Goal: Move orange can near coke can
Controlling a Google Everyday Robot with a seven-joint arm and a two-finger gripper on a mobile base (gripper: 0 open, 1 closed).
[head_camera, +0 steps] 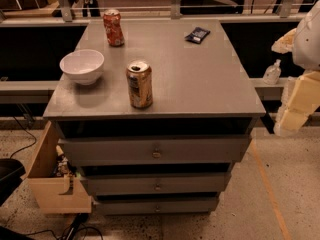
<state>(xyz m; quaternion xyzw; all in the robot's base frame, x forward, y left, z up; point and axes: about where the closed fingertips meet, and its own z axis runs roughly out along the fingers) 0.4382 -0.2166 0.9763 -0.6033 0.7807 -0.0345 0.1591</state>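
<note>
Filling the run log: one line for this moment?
gripper: right, beside cabinet | orange can: upright, front | coke can: back-left, apart

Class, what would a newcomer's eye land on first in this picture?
The orange can stands near the front of the grey cabinet top, with a white bowl to its left. The red can stands at the far edge, and the robot's tool hangs off the cabinet's right side.
</note>
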